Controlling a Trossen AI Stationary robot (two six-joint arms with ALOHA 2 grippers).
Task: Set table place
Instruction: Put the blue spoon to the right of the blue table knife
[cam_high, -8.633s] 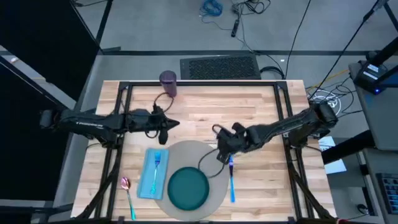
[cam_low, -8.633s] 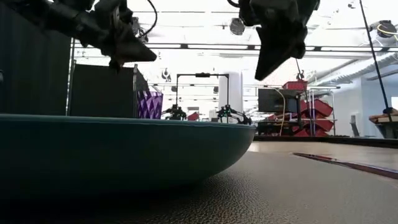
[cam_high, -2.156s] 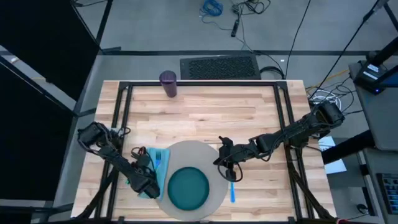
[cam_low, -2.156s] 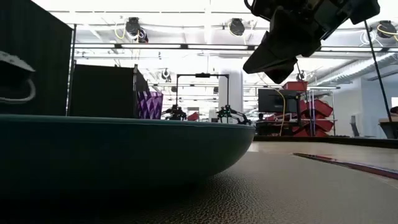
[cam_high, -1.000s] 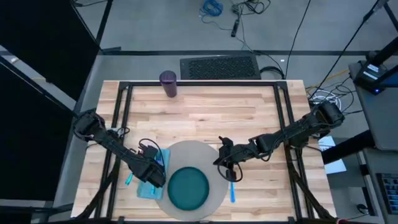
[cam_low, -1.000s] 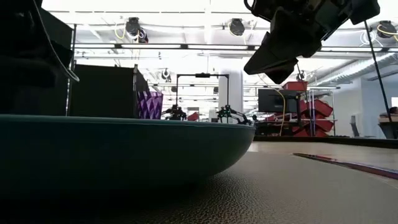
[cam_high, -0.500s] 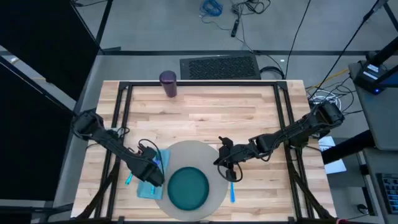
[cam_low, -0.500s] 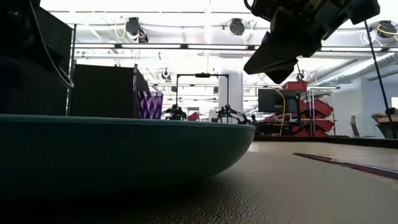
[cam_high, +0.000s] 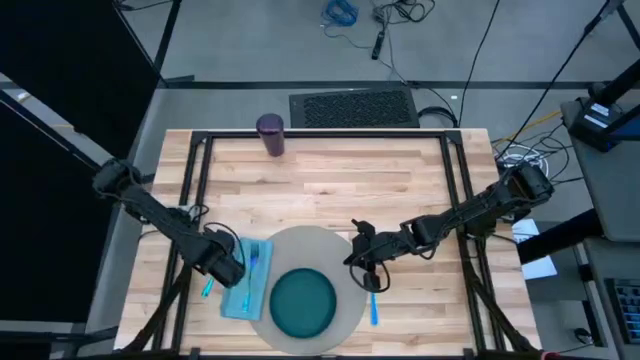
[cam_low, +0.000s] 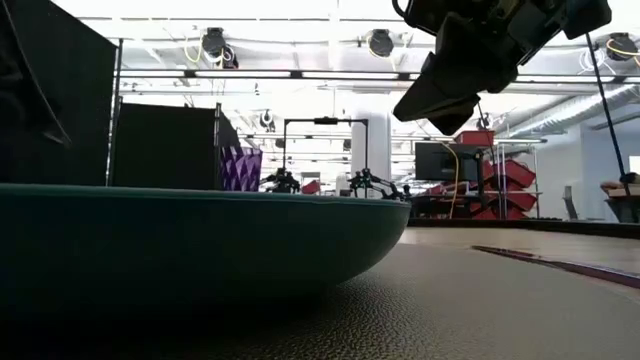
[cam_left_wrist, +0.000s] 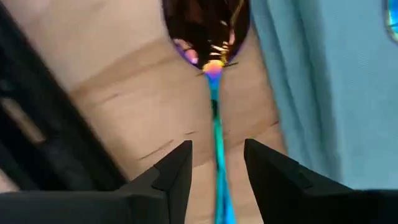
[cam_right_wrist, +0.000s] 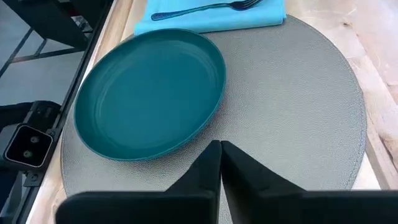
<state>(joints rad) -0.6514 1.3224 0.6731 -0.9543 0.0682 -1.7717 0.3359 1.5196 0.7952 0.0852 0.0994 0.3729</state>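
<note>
The grey mat (cam_high: 330, 255) holds the teal plate (cam_high: 303, 303). Left of it lies the light blue napkin (cam_high: 245, 285) with the blue fork (cam_right_wrist: 205, 7) on top. The blue knife (cam_high: 372, 298) lies at the mat's right edge. The spoon (cam_left_wrist: 213, 81) lies on the wood left of the napkin. My left gripper (cam_left_wrist: 217, 180) is low over the spoon and open, one finger on each side of the thin handle without touching it. My right gripper (cam_right_wrist: 221, 163) hovers shut above the mat's right part. The purple cup (cam_high: 270, 133) stands at the far edge.
The black metal frame (cam_high: 195, 190) runs along both sides of the table, close to my left arm. Bare wood (cam_high: 340, 180) stretches between the mat and the cup. A dark keyboard-like grid (cam_high: 353, 106) lies beyond the far edge.
My left gripper has moved off the napkin toward the table's left edge and a little toward the far edge. It now stands over the spoon. My right gripper has kept still.
</note>
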